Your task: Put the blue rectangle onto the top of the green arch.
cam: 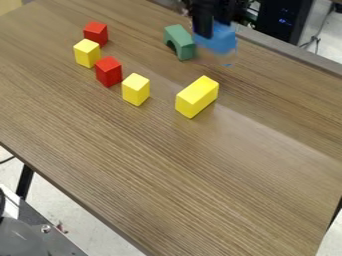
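Observation:
At the top of the camera view, right of centre, the black gripper (211, 31) hangs down, shut on the blue rectangle (219, 41). The blue rectangle is blurred and partly covered by the gripper's dark front finger. Just left of it, the green arch (181, 42) stands on the table with its opening facing the lower left. In the view the blue rectangle's left side comes close to the arch's upper right end; whether they touch I cannot tell.
A long yellow block (197, 97) lies on the wooden table (200, 175) below the arch. Leftward are two small yellow blocks (135, 89) and two red blocks (108, 71) in a slanting row. Behind the table's far edge are cables and a black computer case (284, 20).

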Robot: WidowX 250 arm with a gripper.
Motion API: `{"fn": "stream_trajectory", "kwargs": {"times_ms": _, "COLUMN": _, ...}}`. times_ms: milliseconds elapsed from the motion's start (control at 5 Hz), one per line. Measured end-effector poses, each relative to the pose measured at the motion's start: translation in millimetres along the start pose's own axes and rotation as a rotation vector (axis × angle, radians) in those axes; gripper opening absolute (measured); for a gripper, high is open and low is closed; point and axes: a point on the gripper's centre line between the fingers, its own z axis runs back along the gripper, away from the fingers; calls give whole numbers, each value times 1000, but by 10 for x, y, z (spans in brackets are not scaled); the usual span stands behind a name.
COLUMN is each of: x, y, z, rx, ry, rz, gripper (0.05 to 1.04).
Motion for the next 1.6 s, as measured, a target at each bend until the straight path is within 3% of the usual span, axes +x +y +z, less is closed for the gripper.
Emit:
{"fn": "stream_trajectory", "kwargs": {"times_ms": 200, "x": 181, "y": -18, "z": -94, "rx": 69, "ry": 3, "rz": -105, "gripper": 543}}
{"fn": "stream_trajectory", "kwargs": {"times_ms": 600, "x": 324, "y": -63, "z": -132, "rx": 122, "ry": -41, "rz": -255, "gripper": 543}}
{"fn": "stream_trajectory", "kwargs": {"times_ms": 1000, "x": 364, "y": -149, "z": -83, "rx": 91, "ry": -61, "rz": -256, "gripper": 543}}
{"fn": "stream_trajectory", "kwargs": {"times_ms": 1600, "x": 529, "y": -142, "z": -118, "rx": 92, "ry": -82, "rz": -222, "gripper": 543}}
